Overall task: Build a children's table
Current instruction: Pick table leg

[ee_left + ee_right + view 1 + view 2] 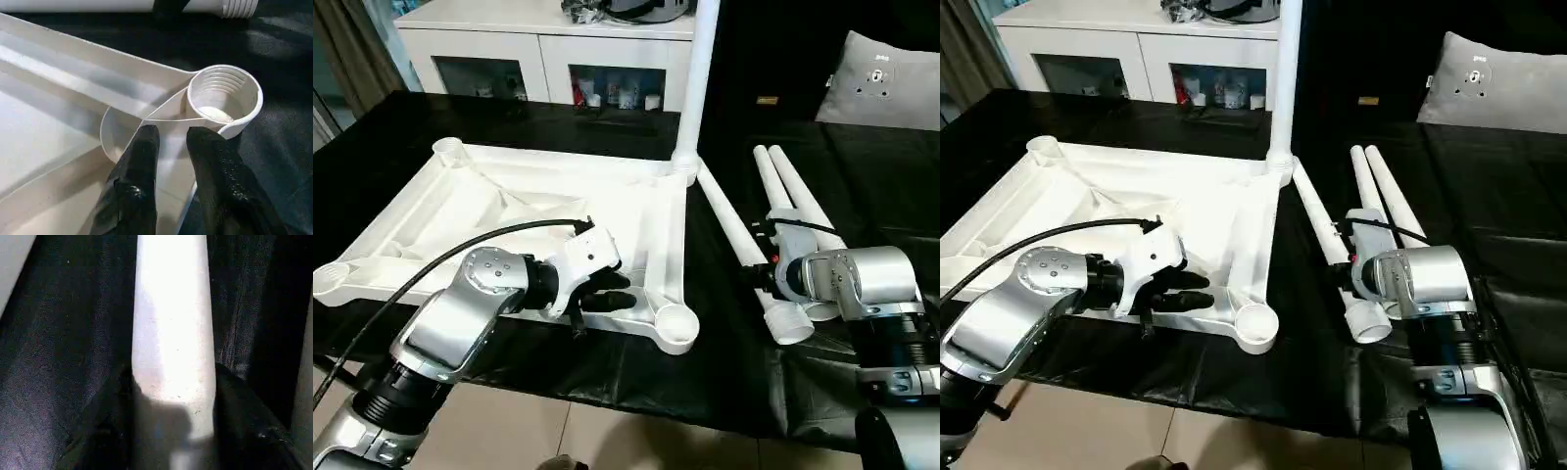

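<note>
No readable writing or brand anywhere; bottles behind the cabinet glass too small to read.

Left gripper [171,142] sits on the near edge of the upside-down table top [538,211], black fingers [139,166] close together with a narrow gap, pinching the thin rib just short of the near corner socket [224,95]. Socket is threaded inside, just beyond the fingertips.

Right gripper [171,431] is down over a loose leg [171,318] lying on the black cover; a finger on each side of the leg, touching it in the wrist view, so closed on it. Threaded end of that leg [790,323] lies just beside the right wrist, toward the robot. Two more loose legs [793,191] lie just beyond the right gripper, side by side.

Farther out, one leg [700,78] stands upright in the far corner socket.

Surface: black-covered work table [862,166], wrinkled cloth. Tiled floor [607,436] nearest. At the back a white cabinet [538,54] with glass doors; grey cushion [886,83] far right.
</note>
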`<state>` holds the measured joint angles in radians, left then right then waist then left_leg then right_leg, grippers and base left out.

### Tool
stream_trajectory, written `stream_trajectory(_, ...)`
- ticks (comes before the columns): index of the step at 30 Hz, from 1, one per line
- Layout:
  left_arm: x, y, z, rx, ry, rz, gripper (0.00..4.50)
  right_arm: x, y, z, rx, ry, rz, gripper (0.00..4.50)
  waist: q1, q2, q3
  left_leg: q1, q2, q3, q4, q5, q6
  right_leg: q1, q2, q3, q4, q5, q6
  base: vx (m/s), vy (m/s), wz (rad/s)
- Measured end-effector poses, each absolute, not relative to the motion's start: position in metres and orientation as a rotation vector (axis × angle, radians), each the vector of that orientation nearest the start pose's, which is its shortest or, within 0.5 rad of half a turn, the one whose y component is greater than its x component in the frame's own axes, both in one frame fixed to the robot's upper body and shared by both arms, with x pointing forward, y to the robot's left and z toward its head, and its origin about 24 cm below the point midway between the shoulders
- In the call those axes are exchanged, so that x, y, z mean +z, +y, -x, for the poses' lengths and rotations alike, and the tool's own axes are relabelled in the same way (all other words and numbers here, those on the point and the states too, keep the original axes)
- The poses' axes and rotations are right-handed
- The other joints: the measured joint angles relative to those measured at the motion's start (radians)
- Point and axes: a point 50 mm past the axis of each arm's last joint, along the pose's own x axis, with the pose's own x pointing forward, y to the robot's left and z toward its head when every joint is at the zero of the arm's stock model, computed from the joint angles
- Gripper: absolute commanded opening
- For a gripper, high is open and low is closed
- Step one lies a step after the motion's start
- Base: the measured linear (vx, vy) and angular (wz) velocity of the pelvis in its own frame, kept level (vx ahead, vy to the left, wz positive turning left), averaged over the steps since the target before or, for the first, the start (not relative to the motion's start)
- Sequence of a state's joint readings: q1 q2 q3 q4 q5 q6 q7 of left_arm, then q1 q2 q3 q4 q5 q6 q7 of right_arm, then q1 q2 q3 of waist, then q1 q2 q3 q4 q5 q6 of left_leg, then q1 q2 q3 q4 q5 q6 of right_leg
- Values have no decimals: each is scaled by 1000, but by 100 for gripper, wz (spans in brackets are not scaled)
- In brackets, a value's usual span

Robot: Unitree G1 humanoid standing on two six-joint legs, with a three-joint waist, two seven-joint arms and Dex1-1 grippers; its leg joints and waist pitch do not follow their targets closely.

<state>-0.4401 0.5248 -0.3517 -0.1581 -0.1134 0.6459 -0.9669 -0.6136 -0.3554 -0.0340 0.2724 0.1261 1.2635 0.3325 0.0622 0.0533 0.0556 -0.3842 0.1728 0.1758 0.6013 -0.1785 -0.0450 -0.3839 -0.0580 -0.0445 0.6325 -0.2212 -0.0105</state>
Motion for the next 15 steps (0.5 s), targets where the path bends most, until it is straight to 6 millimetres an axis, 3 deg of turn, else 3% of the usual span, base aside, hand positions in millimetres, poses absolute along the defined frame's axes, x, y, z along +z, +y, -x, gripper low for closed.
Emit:
stream_trajectory(6, 105, 117, -277, -1191, 402, -455, 147, 71, -195, -319, 181, 903, -22, 184, -1, 0, 0, 0, 0, 0, 0, 0, 0, 0, 0, 0, 0, 0, 0, 0, 0, 0)
stream_trajectory(11, 110, 112, -279, -1176, 344, -432, 147, 74, -197, -321, 143, 832, -157, 184, 0, 0, 0, 0, 0, 0, 0, 0, 0, 0, 0, 0, 0, 0, 0, 0, 0, 0)
stream_trajectory(15, 116, 110, -284, -1127, 279, -361, 147, 91, -200, -327, 129, 620, -221, 184, 3, 1, 0, -1, 0, 0, 0, 0, 0, -1, 0, 0, 0, 0, 0, 0, 0, 0)
